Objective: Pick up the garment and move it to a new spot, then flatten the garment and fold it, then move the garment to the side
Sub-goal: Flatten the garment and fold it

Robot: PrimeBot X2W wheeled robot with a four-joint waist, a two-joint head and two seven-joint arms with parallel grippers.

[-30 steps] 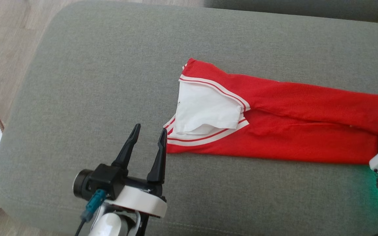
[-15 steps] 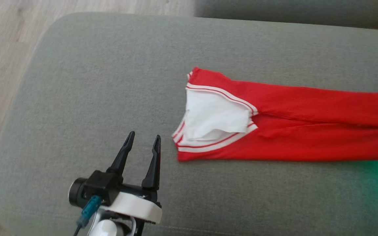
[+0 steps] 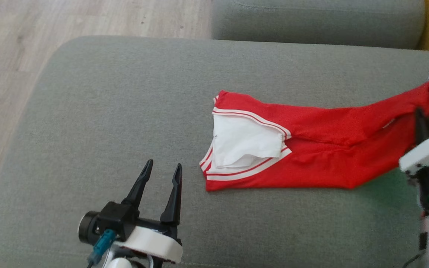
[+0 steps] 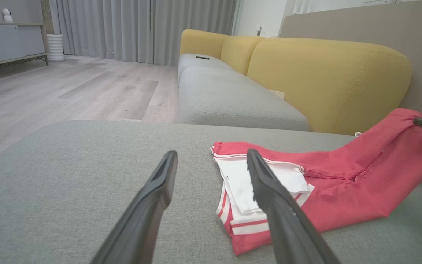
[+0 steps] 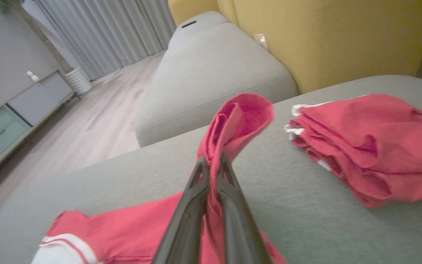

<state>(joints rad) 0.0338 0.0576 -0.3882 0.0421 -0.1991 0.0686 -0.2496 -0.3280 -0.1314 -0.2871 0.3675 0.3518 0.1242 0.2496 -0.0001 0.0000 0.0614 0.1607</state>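
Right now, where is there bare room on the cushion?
Bare: cushion left of the garment, around the left end effector, and the front strip below it. Crowded: right side, where the right end effector grips it beside a red pile.

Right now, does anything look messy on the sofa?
Yes. The red garment is askew: its white lining is flipped out at the striped end, and its other end hangs lifted off the grey cushion, pinched in the right jaws.

Bright, soft daylight. Right wrist view blurred (esp. edges). Green cast on sofa (image 3: 393,186) nr right gripper (image 3: 420,113).
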